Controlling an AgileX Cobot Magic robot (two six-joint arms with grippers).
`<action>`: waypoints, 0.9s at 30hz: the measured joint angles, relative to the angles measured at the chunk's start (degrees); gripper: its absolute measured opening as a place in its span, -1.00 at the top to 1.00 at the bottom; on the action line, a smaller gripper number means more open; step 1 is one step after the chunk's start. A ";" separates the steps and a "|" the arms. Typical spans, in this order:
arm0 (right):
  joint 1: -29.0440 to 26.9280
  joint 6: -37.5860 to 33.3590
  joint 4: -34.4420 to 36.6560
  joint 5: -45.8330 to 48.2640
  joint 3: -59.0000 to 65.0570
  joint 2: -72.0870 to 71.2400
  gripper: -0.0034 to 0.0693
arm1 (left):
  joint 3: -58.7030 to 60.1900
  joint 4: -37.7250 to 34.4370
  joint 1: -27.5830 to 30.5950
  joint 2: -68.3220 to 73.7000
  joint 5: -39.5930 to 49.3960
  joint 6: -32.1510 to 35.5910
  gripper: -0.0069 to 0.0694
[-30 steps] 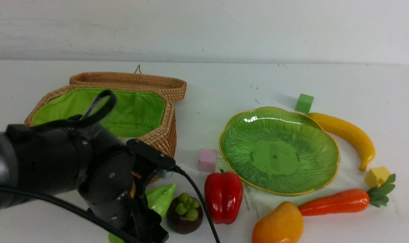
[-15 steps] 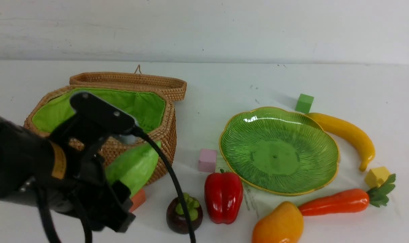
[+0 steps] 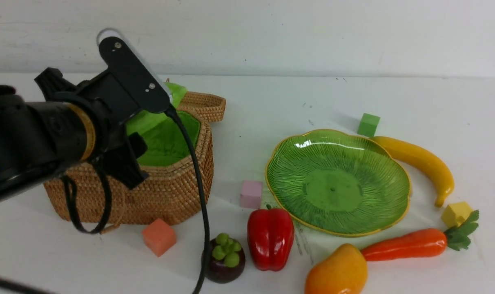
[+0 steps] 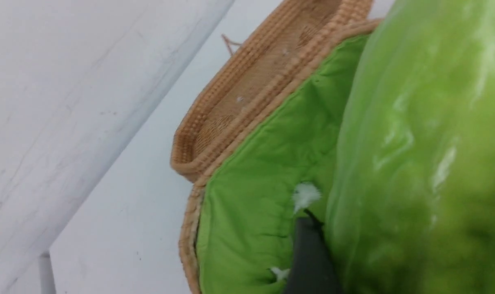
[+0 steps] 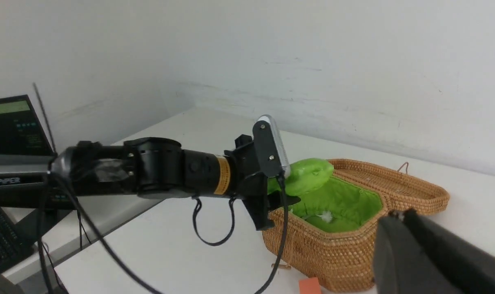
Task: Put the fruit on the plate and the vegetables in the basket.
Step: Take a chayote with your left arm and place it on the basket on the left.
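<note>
My left gripper [image 5: 281, 191] is shut on the long light-green gourd [image 3: 175, 93], holding it tilted above the open wicker basket [image 3: 166, 192] with the green lining. In the left wrist view the gourd [image 4: 415, 163] fills the frame beside one dark finger [image 4: 308, 257]. The green plate [image 3: 394, 163] stands bare at centre right. Near the front lie the red pepper [image 3: 270, 239], the mangosteen [image 3: 224, 259], the mango [image 3: 337, 271] and the carrot [image 3: 411, 244]. The banana [image 3: 419, 161] lies right of the plate. My right gripper [image 5: 396, 214] is shut and holds nothing.
Small cubes lie about: orange [image 3: 159, 237] before the basket, pink [image 3: 251, 194] beside the plate, green [image 3: 368, 124] behind it, yellow [image 3: 455, 213] by the carrot's leaves. The basket lid [image 3: 202, 104] lies open behind. A laptop [image 5: 10, 134] sits off the table's left side.
My left arm has lifted the gourd from the table's front, up and back over the basket. The orange cube and the mangosteen now show uncovered.
</note>
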 joint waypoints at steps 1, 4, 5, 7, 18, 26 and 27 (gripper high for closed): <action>0.00 0.00 0.00 -0.12 0.00 0.00 0.83 | -0.82 1.12 1.28 2.29 -0.43 -0.61 -0.35; 0.00 0.00 0.00 -0.18 0.00 0.00 0.82 | -2.26 2.66 2.77 5.87 -0.91 -0.26 -0.35; 0.00 0.00 0.00 -0.18 0.00 0.00 0.82 | -2.74 3.53 3.07 7.01 -1.15 0.26 -0.35; 0.00 0.00 0.00 -0.18 0.00 0.00 0.81 | -3.09 5.34 3.12 8.72 -1.24 0.80 -0.35; 0.00 0.00 0.00 0.65 0.00 0.00 0.81 | -3.27 8.53 3.12 9.57 1.50 0.93 -0.35; 0.00 0.00 0.00 0.72 0.00 0.00 0.81 | -3.27 8.03 3.12 6.98 2.49 0.93 -0.65; 0.00 0.00 0.00 0.72 0.00 0.00 0.81 | -3.27 7.89 3.12 6.53 2.61 0.93 -0.66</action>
